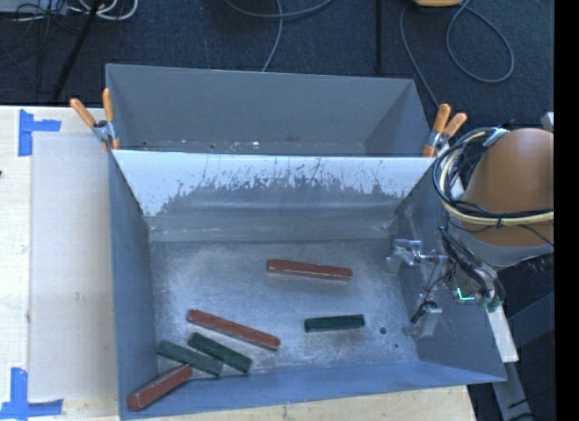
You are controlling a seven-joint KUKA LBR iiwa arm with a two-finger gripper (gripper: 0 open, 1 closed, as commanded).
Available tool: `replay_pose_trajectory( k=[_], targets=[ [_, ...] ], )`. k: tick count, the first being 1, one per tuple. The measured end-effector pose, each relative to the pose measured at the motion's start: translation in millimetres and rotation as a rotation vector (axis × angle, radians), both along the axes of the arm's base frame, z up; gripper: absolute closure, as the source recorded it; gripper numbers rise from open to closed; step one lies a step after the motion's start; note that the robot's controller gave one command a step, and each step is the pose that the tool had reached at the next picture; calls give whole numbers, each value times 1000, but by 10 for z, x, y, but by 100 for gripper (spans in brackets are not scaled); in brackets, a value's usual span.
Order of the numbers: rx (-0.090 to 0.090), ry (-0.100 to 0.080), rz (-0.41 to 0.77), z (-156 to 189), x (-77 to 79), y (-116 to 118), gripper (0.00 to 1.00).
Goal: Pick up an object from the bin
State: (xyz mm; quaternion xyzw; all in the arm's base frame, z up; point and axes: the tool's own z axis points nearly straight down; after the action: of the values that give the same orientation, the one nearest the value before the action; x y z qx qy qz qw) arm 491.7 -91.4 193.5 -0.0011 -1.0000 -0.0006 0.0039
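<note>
Against the right wall of the bin (271, 120), low near its floor, hangs the pincer (422, 318), below the arm's orange cover (511, 184) and its loops of cable. Whether the pincer is wide or narrow I cannot tell, and nothing shows in it.

Nearest to it lies a short dark green bar (334, 323), flat on the floor, near the pincer but apart from it, its length running left to right. Up and to the left of that lies a reddish-brown bar (308, 271), also alone. Either would serve as the thing to pick; the green one looks the handier choice.

To do the step well, the pincer should come away from the wall, centre over the bar's middle, and turn so that it closes across the narrow width rather than along the length. The bar is thin and low, so the descent should be straight and go almost to the floor before closing.

The sloping right wall is the tightest edge, just beside the pincer, and the front wall runs not far below the green bar. Otherwise the floor around that bar is bare on every side.

Farther left a long reddish bar (232, 330) lies slantwise. Beyond it two dark green bars (220, 353) lie close together, with another reddish bar (160, 387) by the front-left corner. That crowded, walled-in corner looks the poorer place to try.
</note>
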Motion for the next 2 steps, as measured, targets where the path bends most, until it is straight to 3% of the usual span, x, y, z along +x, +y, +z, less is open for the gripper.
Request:
replay_pose_trajectory(
  k=[1,2],
  targets=[
    [1,-1,24,-1173,216,225,0],
    [-1,-6,27,-1131,226,223,100]
  ],
)
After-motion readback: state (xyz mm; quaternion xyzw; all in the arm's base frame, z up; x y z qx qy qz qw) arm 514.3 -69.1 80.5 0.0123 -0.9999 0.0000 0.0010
